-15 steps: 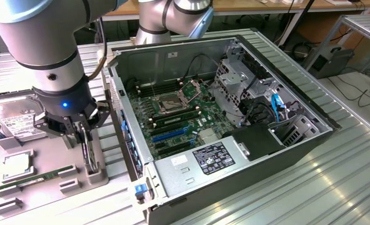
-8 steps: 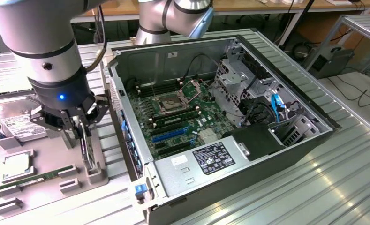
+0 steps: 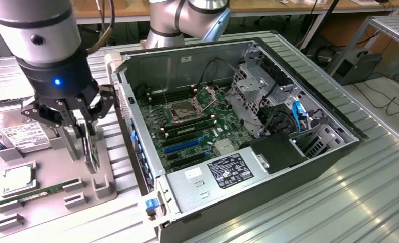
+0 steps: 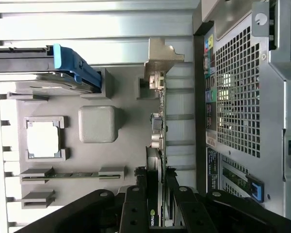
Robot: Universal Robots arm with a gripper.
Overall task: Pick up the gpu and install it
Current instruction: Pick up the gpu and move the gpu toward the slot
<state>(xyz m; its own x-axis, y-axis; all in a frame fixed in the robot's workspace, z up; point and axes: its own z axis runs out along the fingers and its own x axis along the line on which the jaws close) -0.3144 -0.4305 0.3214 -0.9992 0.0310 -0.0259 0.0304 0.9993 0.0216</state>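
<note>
- At the exterior view's left, a grey tray (image 3: 47, 163) (image 4: 128, 160) lay on the ribbed metal table (image 3: 334, 202).
- A silver hard drive (image 3: 17, 134) with a white label sat in the tray's far-left part. A square processor chip (image 3: 17, 178) (image 4: 42, 139) lay nearer the camera, and a narrow green memory stick (image 3: 41, 192) (image 4: 70, 174) lay in its own holders nearer still.
- Just right of the hard drive, the robot arm (image 3: 37, 40) reached straight down over the tray, a blue light glowing on its wrist.
- The gripper (image 3: 80, 144) (image 4: 155, 175) was closed on the gpu (image 3: 91, 161) (image 4: 157, 155). The wrist view showed one finger against each face of the card.
- The gpu was held on edge, upright, over the tray's right side, just beside the computer case (image 3: 179, 63) (image 4: 237, 97). Its lower edge was raised above the tray, clear of its holder.
- In the wrist view, the card's silvery end bracket (image 4: 161, 56) pointed away from the fingers.
- The case lay on its side with the panel off, in the middle of the exterior view.
- Inside lay the green motherboard (image 3: 199, 126), with the power supply (image 3: 216, 174) near the camera.
- Further right were a metal drive cage (image 3: 253, 83) and a blue cable (image 3: 297, 114).
</note>
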